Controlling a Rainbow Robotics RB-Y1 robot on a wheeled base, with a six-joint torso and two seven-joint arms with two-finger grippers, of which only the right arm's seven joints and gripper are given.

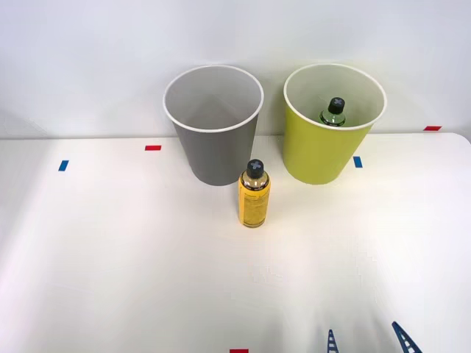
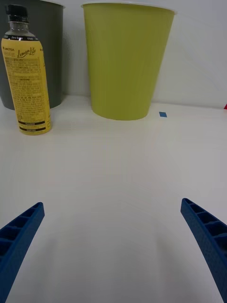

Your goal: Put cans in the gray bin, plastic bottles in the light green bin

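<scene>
Nearest to us, our right gripper (image 1: 366, 340) hangs low over the white worktop (image 1: 132, 265) at its front edge, right of centre. Its jaws stand wide apart with nothing between them; in the wrist view the two blue ribbed fingers (image 2: 19, 236) sit at opposite corners with bare worktop between.

Farther in, near the middle of the worktop, we see the yellow bottle (image 1: 254, 196) standing upright, black cap on top, well apart from our gripper. It stands just in front of the gray bin (image 1: 213, 125), toward that bin's right side.

The light green bin (image 1: 331, 125) stands beside the gray bin, on its right, both upright near the back wall. Inside the light green bin we see the black cap and neck of the green plastic bottle (image 1: 334, 112).

Small red and blue tape marks (image 1: 152, 148) dot the worktop.
</scene>
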